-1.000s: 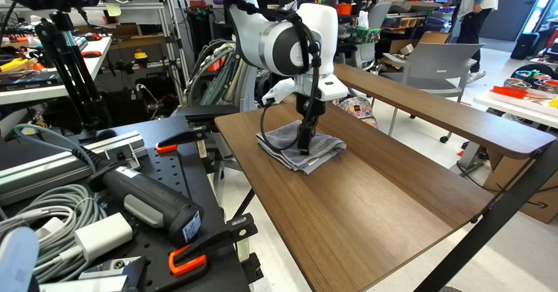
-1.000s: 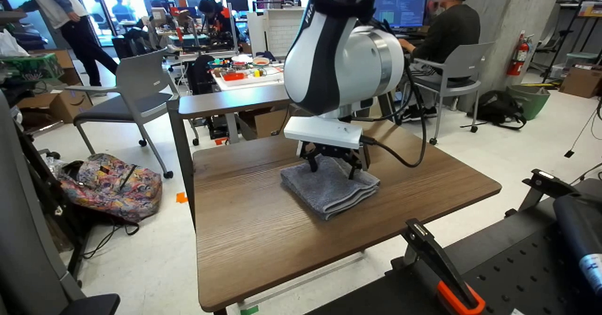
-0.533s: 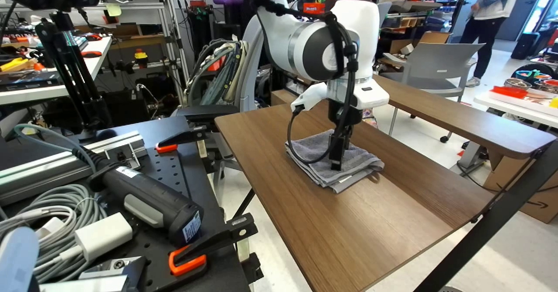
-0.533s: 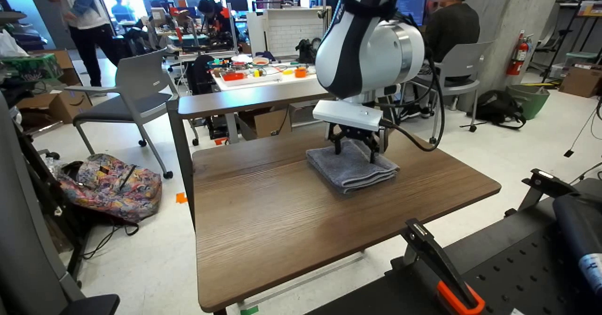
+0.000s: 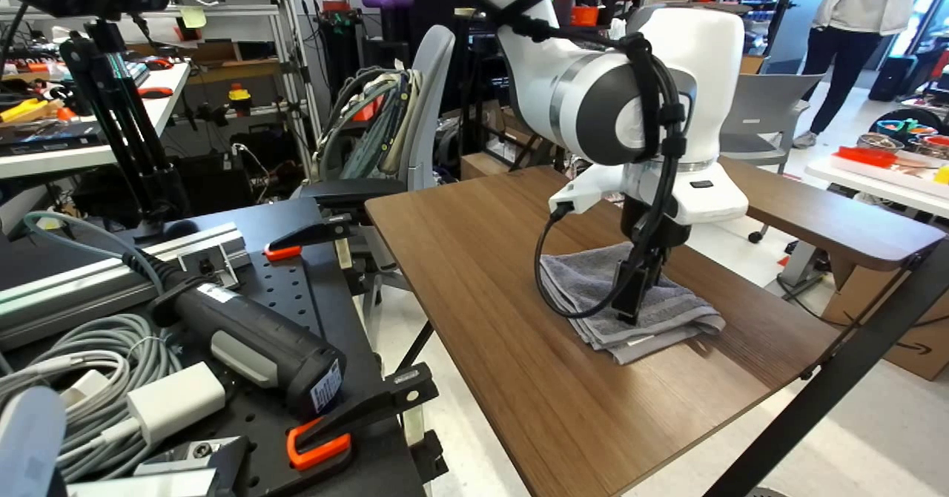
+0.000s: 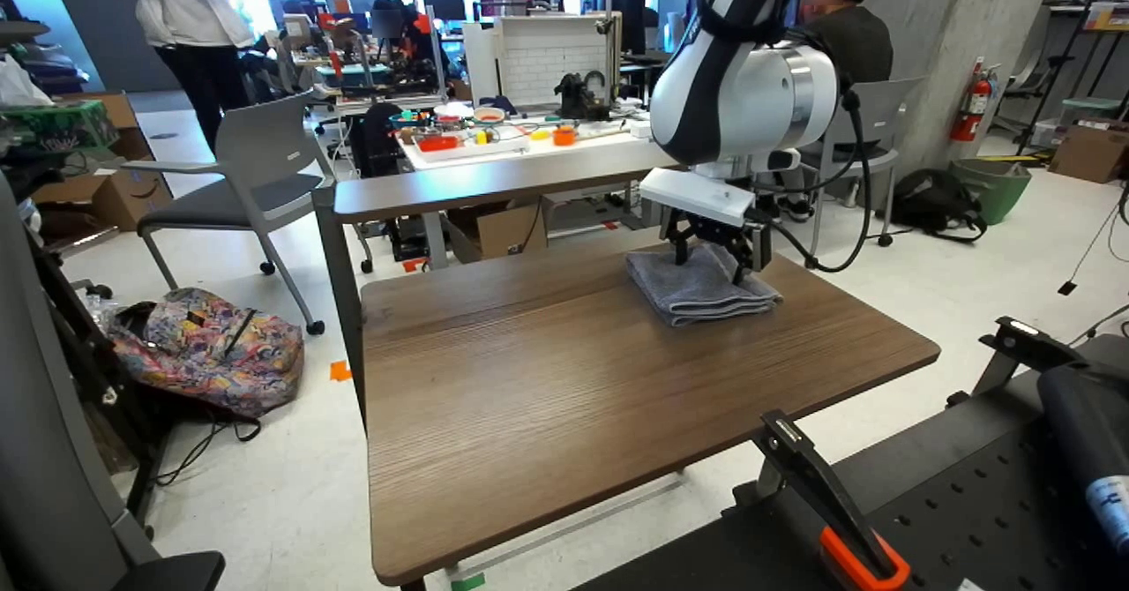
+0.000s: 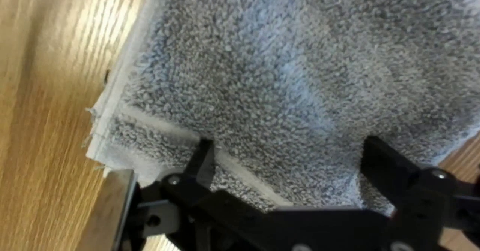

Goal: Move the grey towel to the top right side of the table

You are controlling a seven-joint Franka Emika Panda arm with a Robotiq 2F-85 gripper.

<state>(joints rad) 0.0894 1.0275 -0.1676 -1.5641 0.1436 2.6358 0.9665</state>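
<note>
The grey towel point(image 5: 678, 315) lies folded and rumpled on the brown wood-grain table point(image 5: 519, 363), and it also shows in an exterior view point(image 6: 697, 298) near the raised shelf side of the tabletop. My gripper point(image 6: 710, 271) points down with its black fingertips on the towel's upper face. In the wrist view the fingers point(image 7: 288, 144) stand wide apart, with towel point(image 7: 285, 63) between and around them. Both tips touch or press the cloth; whether any fold is pinched is not visible. The towel lies flat, with a pale stripe and hem at one corner.
A raised wooden shelf point(image 6: 459, 190) runs along the table's long edge beside the towel. A black frame leg point(image 5: 838, 371) stands at one end. A black work surface point(image 5: 296, 289) with orange clamps point(image 5: 319, 449) and cables lies beside the table. An office chair point(image 5: 422, 119) stands near.
The gripper and towel have slid together over the tabletop, rightward in both exterior views. The towel keeps its folded shape. The finger spacing looks unchanged. A person in the background has moved.
</note>
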